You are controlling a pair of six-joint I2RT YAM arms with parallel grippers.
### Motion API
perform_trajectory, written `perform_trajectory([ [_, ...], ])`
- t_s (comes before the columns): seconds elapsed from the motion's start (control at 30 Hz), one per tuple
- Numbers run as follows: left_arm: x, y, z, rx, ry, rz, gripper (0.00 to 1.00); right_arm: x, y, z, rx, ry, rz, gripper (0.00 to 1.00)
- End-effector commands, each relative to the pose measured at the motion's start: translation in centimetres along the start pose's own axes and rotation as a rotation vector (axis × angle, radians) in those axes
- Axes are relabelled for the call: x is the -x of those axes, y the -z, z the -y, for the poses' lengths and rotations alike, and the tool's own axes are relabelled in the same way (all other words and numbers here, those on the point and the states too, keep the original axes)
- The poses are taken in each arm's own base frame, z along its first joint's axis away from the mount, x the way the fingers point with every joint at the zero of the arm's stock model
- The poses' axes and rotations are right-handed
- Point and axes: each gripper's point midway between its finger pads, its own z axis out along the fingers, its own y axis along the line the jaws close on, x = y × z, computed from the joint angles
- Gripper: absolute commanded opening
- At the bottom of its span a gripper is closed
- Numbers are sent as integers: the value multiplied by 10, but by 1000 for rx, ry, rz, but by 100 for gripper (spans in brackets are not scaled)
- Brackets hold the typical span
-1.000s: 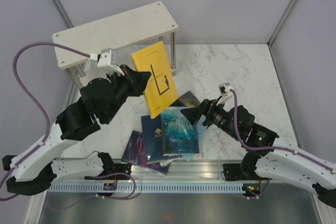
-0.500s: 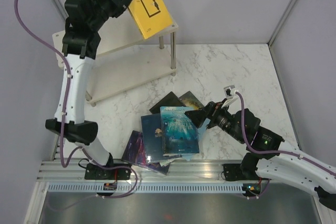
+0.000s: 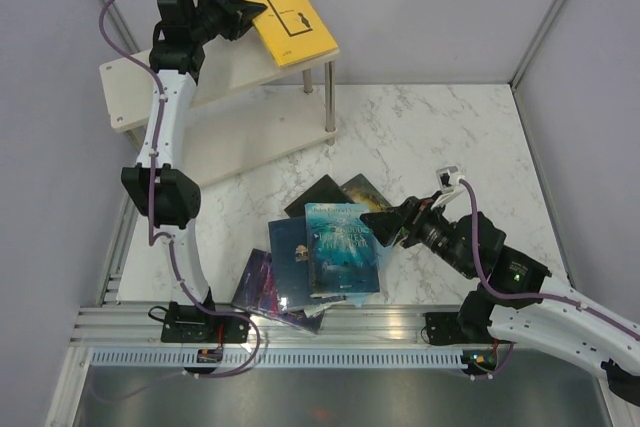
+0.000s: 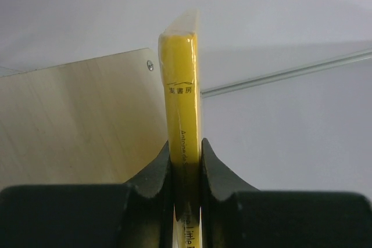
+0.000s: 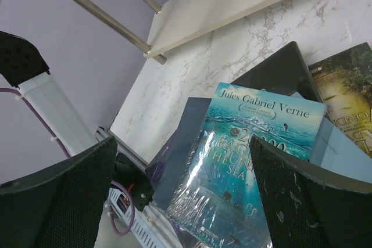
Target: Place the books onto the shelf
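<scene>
My left gripper (image 3: 240, 15) is shut on the spine edge of a yellow book (image 3: 290, 19) and holds it over the right end of the shelf's top board (image 3: 215, 72). In the left wrist view the yellow book (image 4: 182, 85) stands pinched between the jaws of the left gripper (image 4: 186, 155), with the pale shelf board (image 4: 75, 120) beside it. Whether the book touches the board I cannot tell. My right gripper (image 3: 385, 225) hangs open just right of the pile, above the teal book (image 3: 342, 247). Through the right gripper (image 5: 181, 143) I see the teal book (image 5: 250, 161) on top.
Under the teal book lie a navy book (image 3: 288, 245), a purple one (image 3: 260, 282), a black one (image 3: 318, 195) and a green-gold one (image 3: 362, 190). The shelf's lower board (image 3: 250, 142) stands on the marble table (image 3: 450, 137). Grey walls close in on the left, the right and behind.
The left arm has swung up from above the pile, carrying the yellow book to the shelf's top board and laying it flatter. The right gripper stayed open and drew back slightly to the right.
</scene>
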Motion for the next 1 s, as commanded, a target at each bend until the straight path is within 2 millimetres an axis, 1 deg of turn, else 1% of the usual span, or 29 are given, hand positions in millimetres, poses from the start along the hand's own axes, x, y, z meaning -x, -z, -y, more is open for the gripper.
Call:
perform_trajectory([
  [0.0, 3, 8, 33, -101, -110, -11, 16, 1, 0, 6, -25, 10, 14, 98],
  [0.07, 8, 8, 25, -72, -142, 9, 24, -2, -2, 8, -34, 13, 6, 98],
  [0.1, 10, 10, 22, -58, -152, 13, 35, -2, -2, 9, -36, 15, 6, 98],
  [0.17, 15, 12, 15, -26, -196, 34, 49, -2, -3, 10, -42, 16, 5, 98],
  [0.2, 18, 15, 14, -12, -209, 46, 61, -3, -3, 10, -44, 19, 3, 98],
  [0.27, 23, 19, 4, 37, -245, 64, 72, -3, -4, 11, -49, 21, 4, 98],
  [0.3, 25, 20, 2, 51, -255, 71, 84, -3, -5, 11, -51, 22, 4, 98],
  [0.37, 34, 26, -4, 90, -293, 98, 92, -4, -6, 12, -56, 26, 0, 98],
  [0.4, 37, 29, -4, 100, -307, 110, 98, -6, -7, 12, -57, 28, -5, 98],
  [0.5, 54, 42, -8, 149, -353, 163, 100, -8, -9, 13, -62, 32, -15, 98],
  [0.53, 57, 46, -5, 158, -362, 178, 100, -8, -9, 14, -62, 30, -13, 98],
  [0.57, 74, 57, -14, 191, -369, 210, 100, -9, -9, 15, -66, 30, -15, 98],
  [0.63, 91, 72, -18, 226, -373, 255, 100, -9, -9, 15, -68, 29, -15, 98],
  [0.67, 97, 83, -10, 231, -398, 280, 100, -11, -10, 17, -73, 31, -18, 98],
  [0.73, 108, 98, -8, 271, -417, 325, 100, -13, -11, 19, -79, 34, -20, 98],
  [0.77, 109, 109, 4, 270, -448, 342, 100, -15, -13, 21, -88, 37, -26, 98],
  [0.83, 102, 122, 16, 264, -464, 327, 100, -18, -16, 25, -106, 44, -34, 98],
  [0.87, 97, 127, 20, 257, -474, 313, 100, -23, -21, 31, -137, 53, -45, 98],
  [0.9, 85, 141, 32, 245, -478, 297, 100, -25, -24, 35, -155, 56, -52, 98],
  [0.93, 71, 145, 34, 224, -477, 249, 100, -29, -27, 39, -175, 56, -61, 98],
  [0.97, 61, 153, 37, 218, -489, 229, 100, -38, -34, 47, -215, 66, -84, 98],
])
